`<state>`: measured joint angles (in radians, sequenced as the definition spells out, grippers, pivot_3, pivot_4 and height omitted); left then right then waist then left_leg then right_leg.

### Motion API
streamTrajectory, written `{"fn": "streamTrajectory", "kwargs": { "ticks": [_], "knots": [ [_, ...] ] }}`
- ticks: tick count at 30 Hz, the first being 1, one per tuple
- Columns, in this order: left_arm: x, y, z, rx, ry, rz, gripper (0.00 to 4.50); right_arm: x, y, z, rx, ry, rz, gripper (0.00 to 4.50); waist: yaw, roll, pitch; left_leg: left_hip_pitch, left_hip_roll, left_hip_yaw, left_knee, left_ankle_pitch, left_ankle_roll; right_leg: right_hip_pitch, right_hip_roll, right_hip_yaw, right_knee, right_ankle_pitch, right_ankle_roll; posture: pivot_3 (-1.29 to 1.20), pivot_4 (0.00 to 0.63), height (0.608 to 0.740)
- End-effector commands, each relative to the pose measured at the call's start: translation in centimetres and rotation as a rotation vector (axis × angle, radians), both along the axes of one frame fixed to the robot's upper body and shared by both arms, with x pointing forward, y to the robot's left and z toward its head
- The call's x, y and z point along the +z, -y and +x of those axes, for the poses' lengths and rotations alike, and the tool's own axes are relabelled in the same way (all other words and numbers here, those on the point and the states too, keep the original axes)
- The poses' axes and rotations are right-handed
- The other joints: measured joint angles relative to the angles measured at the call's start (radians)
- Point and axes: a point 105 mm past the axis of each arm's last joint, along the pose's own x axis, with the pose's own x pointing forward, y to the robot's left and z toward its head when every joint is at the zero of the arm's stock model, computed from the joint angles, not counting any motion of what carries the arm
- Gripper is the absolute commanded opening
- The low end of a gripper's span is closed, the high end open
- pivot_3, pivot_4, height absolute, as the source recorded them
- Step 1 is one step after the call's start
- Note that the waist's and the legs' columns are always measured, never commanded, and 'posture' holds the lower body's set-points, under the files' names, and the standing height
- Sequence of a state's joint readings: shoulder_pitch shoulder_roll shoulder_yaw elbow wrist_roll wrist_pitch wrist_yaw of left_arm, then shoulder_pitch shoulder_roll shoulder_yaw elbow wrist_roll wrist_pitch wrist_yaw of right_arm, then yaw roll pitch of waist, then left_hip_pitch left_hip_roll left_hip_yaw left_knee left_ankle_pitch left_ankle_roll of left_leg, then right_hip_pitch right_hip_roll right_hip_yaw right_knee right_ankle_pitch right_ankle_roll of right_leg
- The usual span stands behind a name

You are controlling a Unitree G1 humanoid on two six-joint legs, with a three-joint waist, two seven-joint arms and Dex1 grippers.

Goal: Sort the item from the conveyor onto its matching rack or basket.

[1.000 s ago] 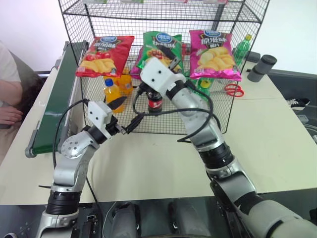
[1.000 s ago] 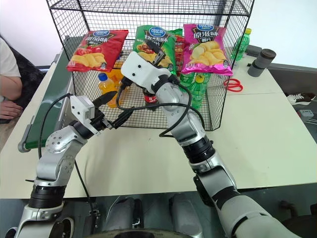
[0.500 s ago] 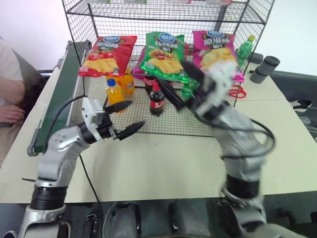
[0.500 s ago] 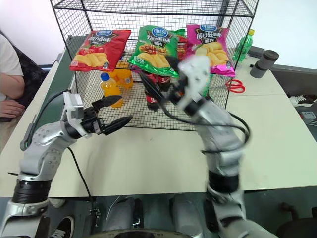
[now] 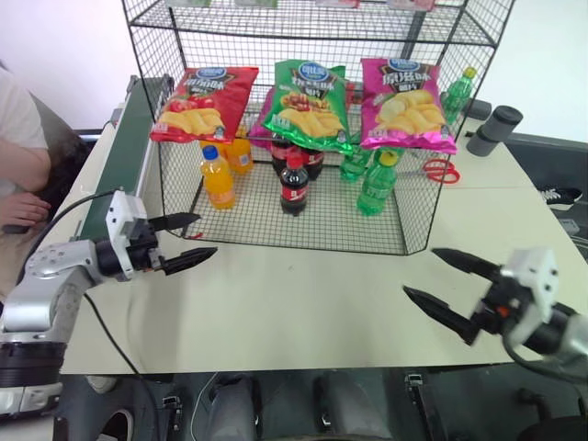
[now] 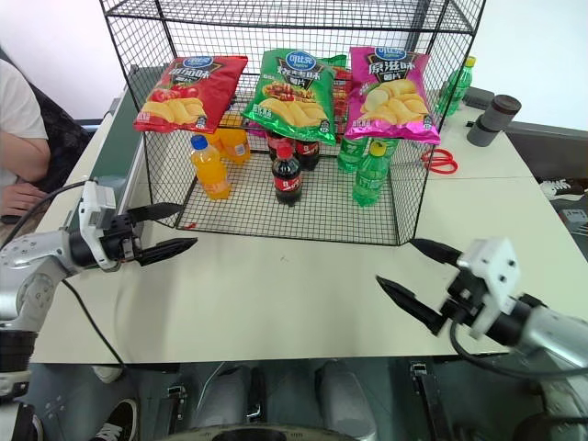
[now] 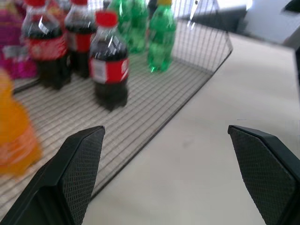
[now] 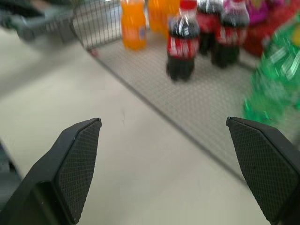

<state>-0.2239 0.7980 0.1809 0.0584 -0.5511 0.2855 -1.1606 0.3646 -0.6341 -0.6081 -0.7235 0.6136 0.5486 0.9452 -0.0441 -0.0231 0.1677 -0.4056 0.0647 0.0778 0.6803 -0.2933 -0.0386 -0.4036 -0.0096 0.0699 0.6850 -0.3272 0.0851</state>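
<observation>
Right gripper (image 5: 447, 288): hanging low over the near right part of the table (image 5: 303, 294), its two black fingers standing wide apart and carrying nothing; it is pointing in toward the rack.
Left gripper (image 5: 182, 241): hovering over the near left part of the table, just beside the conveyor, jaws spread wide and empty, fingertips aiming at the front of the wire cage.
Conveyor (image 5: 115, 175): running away along the left edge of the table, its dark-green belt showing nothing lying on the stretch that can be seen.
Rack (image 5: 404, 207): standing at the middle of the table, its lower cage holding orange, cola and green bottles on the mesh floor.
Green crisp bag (image 5: 306, 106): resting on the front edge of the cage, leaning back, between the red crisp bag (image 5: 202, 103) on its left and the magenta crisp bag (image 5: 404, 103) on its right; neither gripper is touching it.
Person (image 5: 23, 175): sitting at the far left, beside the conveyor.
Step in hand: the bag appears placed on its rack, and both arms are still drawing back from it with claws empty, so this reads as the retreat after a sort.
Next move: probably waiting for another item on the belt; the left gripper, being nearest the conveyor, looks best placed to reach for it.
</observation>
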Motion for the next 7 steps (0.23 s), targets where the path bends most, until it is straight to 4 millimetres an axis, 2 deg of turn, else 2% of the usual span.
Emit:
{"fn": "streamTrajectory", "kwargs": {
  "ticks": [1,7],
  "knots": [
    [0.6,-0.5,0.4,0.023,0.063,0.015,4.50,0.6,1.2,-0.2,-0.019,0.054,-0.028,4.46,0.001,0.000,0.000,0.000,0.000,0.000,0.000,0.000,0.000,0.000,0.000,0.000,0.000,0.000,0.000,0.00,0.150,0.740],
    [-0.4,-0.6,0.6,0.009,0.077,0.075,4.50,0.2,0.6,0.9,0.003,0.073,-0.030,4.46,0.000,0.000,0.000,0.000,0.000,0.000,0.001,0.000,0.000,0.000,0.000,0.000,0.000,0.000,0.000,0.00,0.150,0.740]
  ]
}}
